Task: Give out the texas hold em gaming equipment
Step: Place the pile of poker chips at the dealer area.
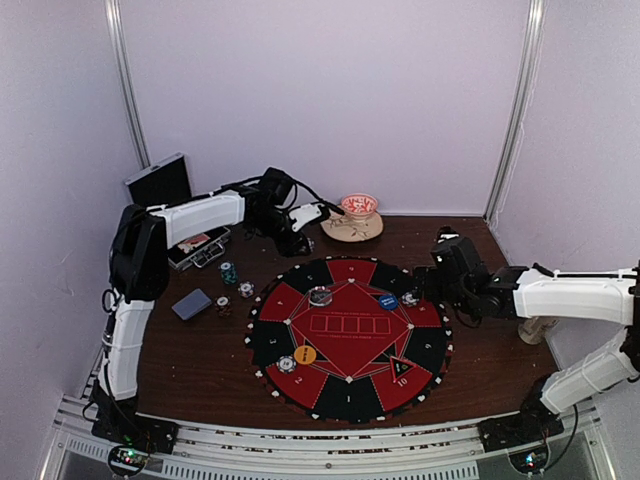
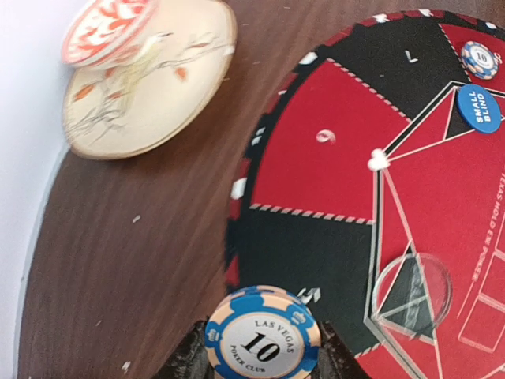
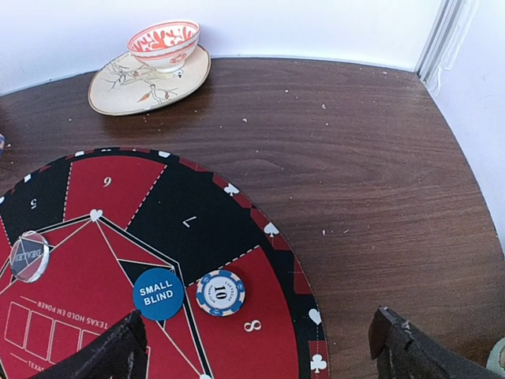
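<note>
Pinches a blue ten chip [image 2: 263, 335] in the left pincer [image 2: 263, 357], at the mat's [image 2: 316, 158] far-left rim, bare mat just ahead. Hangs the right pincer [image 3: 264, 347] spread wide above the mat's right side, farther off.

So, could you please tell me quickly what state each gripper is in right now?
Left gripper: closed on a blue-edged poker chip.
Right gripper: open, holding nothing.
</note>
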Available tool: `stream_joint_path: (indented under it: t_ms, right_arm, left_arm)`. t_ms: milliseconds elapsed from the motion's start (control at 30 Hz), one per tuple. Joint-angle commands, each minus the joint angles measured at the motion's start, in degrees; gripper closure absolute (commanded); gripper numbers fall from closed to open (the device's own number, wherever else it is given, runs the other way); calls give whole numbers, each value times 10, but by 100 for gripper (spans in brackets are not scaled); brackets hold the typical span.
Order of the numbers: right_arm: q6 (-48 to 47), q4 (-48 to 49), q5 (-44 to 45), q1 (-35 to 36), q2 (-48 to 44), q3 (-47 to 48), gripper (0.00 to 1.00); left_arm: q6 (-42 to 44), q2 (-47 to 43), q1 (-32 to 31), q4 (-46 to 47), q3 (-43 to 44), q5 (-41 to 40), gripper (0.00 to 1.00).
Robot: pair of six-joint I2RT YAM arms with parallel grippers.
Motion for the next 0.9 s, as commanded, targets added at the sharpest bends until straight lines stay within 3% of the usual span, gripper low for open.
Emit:
stream_joint_path:
  t_ms: [0,867]
  right_arm:
    - [-5,1,22,4,-22,-2,0]
    - [-2,11,-12,5,-20,-5,0]
  left_arm:
    - [-18,48,-33,-1,72,13,71]
    - [-44,166,-72,68,151,-1,71]
